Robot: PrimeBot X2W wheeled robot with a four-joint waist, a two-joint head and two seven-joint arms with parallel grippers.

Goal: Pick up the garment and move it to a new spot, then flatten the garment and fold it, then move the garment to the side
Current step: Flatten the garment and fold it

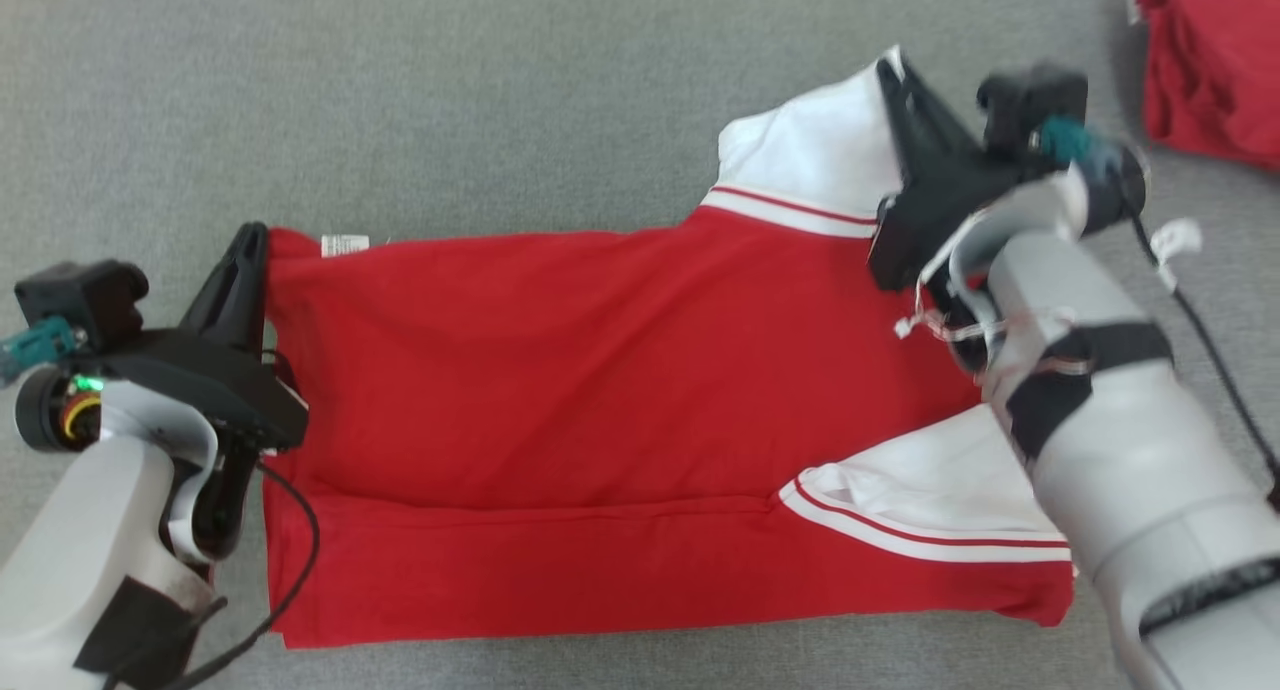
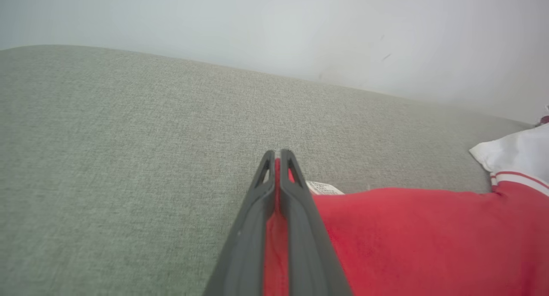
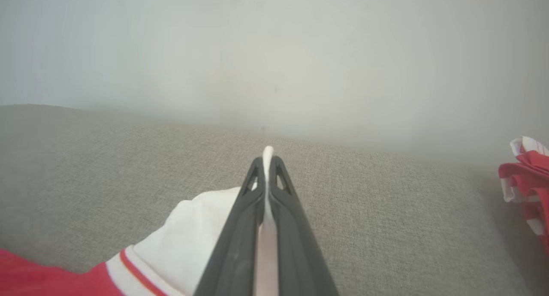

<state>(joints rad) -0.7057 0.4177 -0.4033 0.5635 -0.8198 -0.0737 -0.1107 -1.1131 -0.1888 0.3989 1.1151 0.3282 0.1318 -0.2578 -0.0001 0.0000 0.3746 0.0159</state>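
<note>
Garment (image 1: 600, 390) spread in head view, pinched in both wrist views.

This looks like a robot test station or lab set up for handling clothes, though the pictures do not settle it. A grey woven fabric surface (image 1: 500, 100) spreads under and past both the left gripper (image 1: 250, 238) and the right gripper (image 1: 890, 65). Ahead of each gripper's fingertips it ends at a plain pale wall (image 2: 300, 21). The garment (image 1: 600, 370), red with white sleeves, lies stretched between the two grippers, each pinching an edge. To the right of the right gripper, well apart, lies a heap of similar red-and-white clothing (image 1: 1215, 70).
</note>
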